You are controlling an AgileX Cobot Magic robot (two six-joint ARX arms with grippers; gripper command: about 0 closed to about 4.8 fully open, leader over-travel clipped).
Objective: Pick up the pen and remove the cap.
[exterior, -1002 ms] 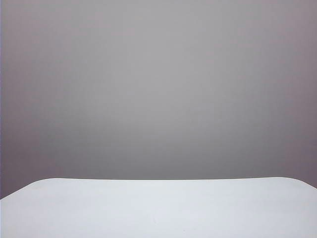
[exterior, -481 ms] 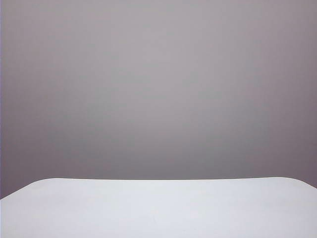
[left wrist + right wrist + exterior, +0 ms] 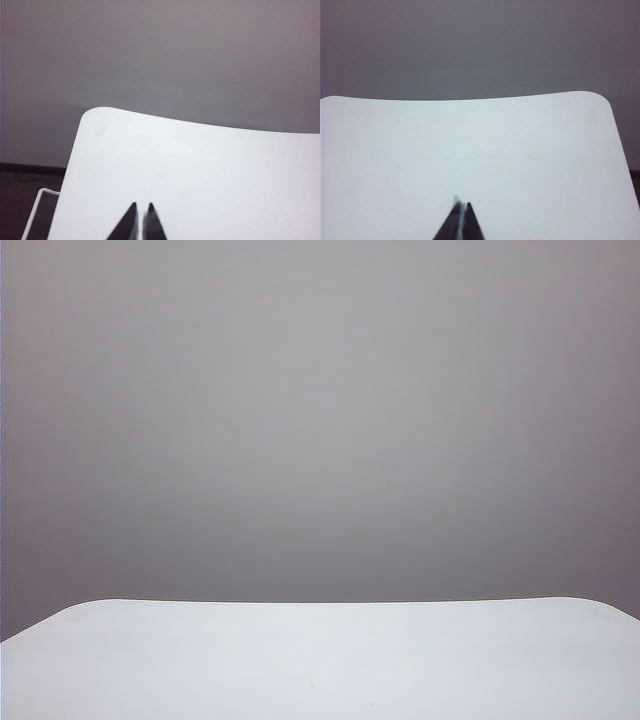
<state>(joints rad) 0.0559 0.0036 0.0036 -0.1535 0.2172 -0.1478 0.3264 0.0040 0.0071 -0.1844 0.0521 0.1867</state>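
Observation:
The pen and its cap are out of view in every frame. My left gripper (image 3: 142,205) shows only its two dark fingertips, held together and shut on nothing, above the white table (image 3: 200,165). My right gripper (image 3: 462,204) is likewise shut and empty, its tips poised over the white table (image 3: 470,145). In the exterior view neither arm shows, only the table's far edge (image 3: 320,602) against a grey wall.
A thin white wire frame (image 3: 37,205) stands beside the table's corner over a dark floor (image 3: 20,195). The table's rounded corners (image 3: 597,97) mark its far edge. A grey wall (image 3: 320,420) fills the background.

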